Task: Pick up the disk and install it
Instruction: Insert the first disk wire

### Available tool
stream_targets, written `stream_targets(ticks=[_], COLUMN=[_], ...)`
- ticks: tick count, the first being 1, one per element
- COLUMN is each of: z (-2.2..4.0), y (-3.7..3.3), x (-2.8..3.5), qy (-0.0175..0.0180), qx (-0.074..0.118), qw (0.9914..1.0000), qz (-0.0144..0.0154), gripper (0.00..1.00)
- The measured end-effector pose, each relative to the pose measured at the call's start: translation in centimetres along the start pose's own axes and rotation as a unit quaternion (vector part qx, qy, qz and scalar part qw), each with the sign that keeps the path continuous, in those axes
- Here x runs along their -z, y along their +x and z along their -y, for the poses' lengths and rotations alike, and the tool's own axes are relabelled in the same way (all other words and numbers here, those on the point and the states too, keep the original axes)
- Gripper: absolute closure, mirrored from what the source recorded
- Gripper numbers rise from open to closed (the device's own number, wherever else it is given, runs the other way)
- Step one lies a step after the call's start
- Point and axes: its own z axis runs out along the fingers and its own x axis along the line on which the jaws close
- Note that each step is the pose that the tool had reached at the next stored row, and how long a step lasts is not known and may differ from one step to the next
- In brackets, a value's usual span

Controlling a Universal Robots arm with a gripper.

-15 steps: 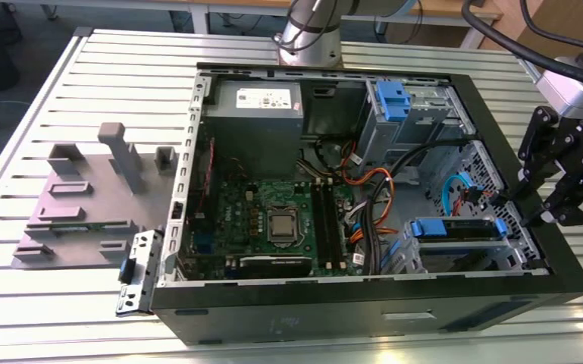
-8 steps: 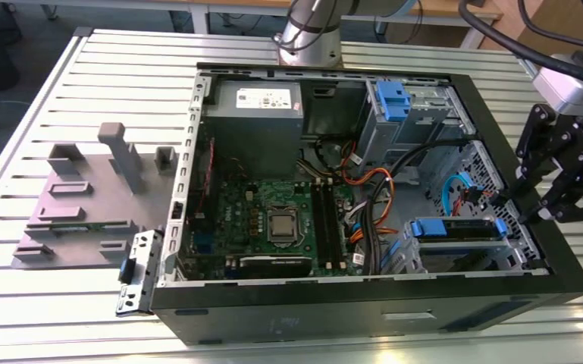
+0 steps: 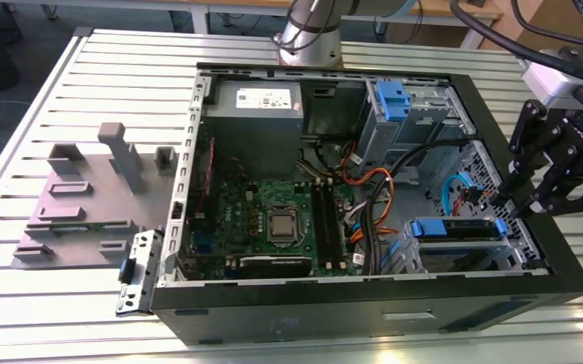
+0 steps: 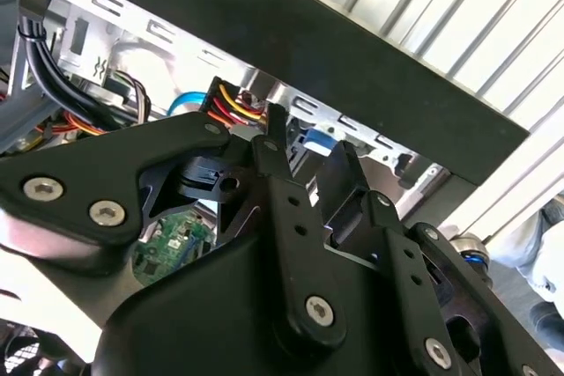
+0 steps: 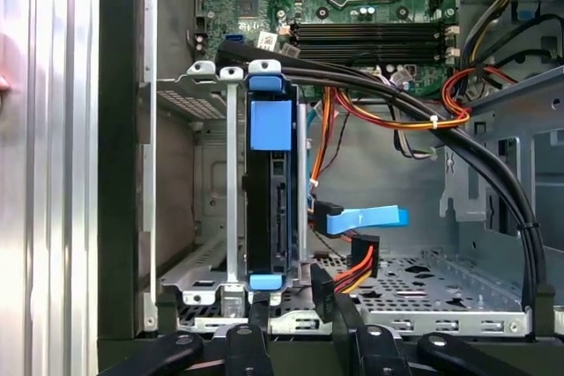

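**Disk seated in the lower cage, end effector standing off at the case edge**

As far as I can judge from my feeds, the install is largely done; the disk sits on edge inside the metal drive cage of the open computer case, its blue carrier frame visible at both ends in the first wrist view; in the exterior view the same blue frame lies in the cage near the case's front corner on the exterior view's right.

The end effector hangs just outside that side of the case, above its rim, near the cage but apart from it; in the first wrist view its two fingertips sit spread, one roughly in line with the disk's near end, nothing between them; I read it as released and empty. Whether the disk is fully latched I cannot tell; a blue flat cable and an orange-and-black power lead lie loose beside the disk, and I cannot see them plugged into it.

The case rests on a slatted aluminium counter; a grey moulded fixture stands on the counter to the exterior view's left of the case; a grey power-supply box sits in the far corner of the case; the motherboard lies flat inside; the arm's base rises behind the case; beyond it, wooden furniture and floor cables.
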Motion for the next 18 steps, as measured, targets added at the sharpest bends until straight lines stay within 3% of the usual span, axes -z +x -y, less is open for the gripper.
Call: stream_targets(ticks=[6,11,18], z=[-0.23,-0.25,-0.25], y=[-0.45,-0.51,-0.51], x=[-0.40,-0.80,-0.90], qy=[0.0000,0.0000,0.0000], qx=[0.000,0.000,0.000], qw=[1.00000,1.00000,1.00000], qz=[-0.0001,0.0000,0.0001], gripper=[0.59,0.59,0.59])
